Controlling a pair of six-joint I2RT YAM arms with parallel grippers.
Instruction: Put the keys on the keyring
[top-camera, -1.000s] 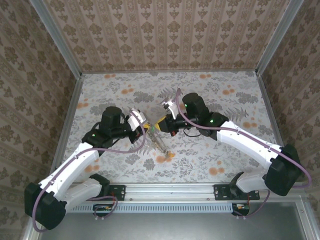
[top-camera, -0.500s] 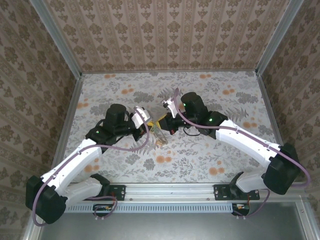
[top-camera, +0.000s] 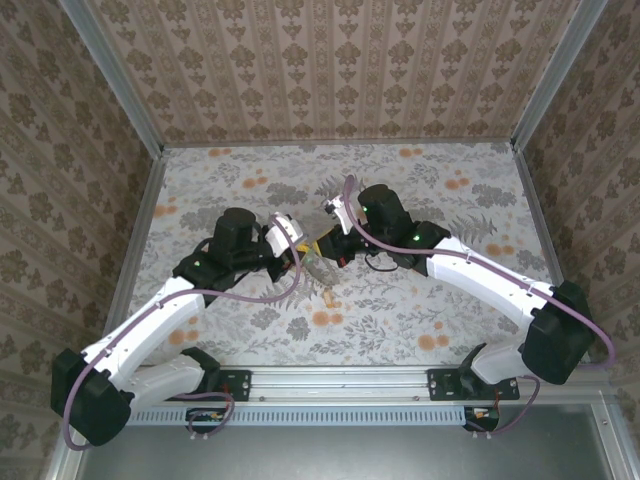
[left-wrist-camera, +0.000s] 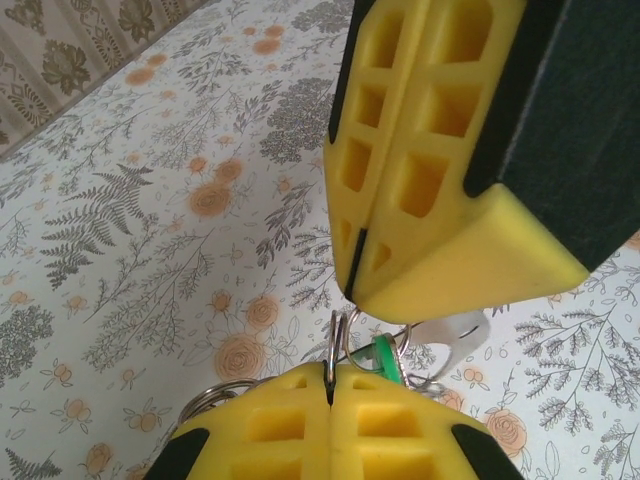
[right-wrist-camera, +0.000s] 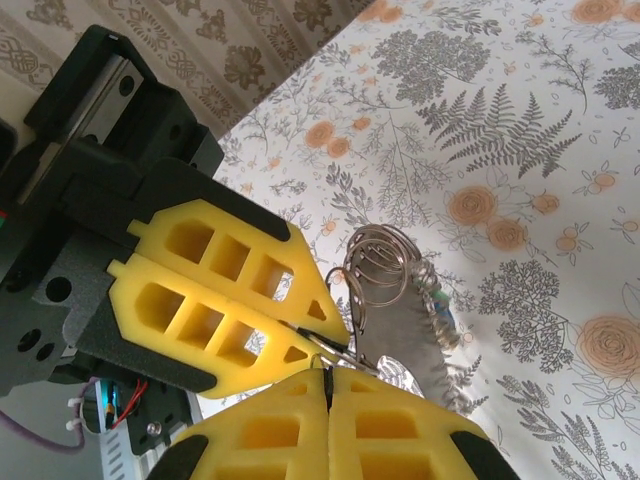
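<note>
Room: patterned walls on three sides, and a flowered table beneath me.
Left gripper: pads pressed together, pinching the keyring right at the seam.
Keyring: a thin hoop held above the cloth at mid-table, standing on edge in the small gap between my two sets of tips.
Keys: a green head hangs just right of the hoop, with a pale tag beside it. An orange one dangles lower.
Right gripper: pads also closed, tip almost touching my left. Thin wire runs into the seam, but I cannot tell whether that is hoop or key.
Relation: both arms are equally near, nose to nose. I judge the next threading goes along the hoop's wire.
</note>
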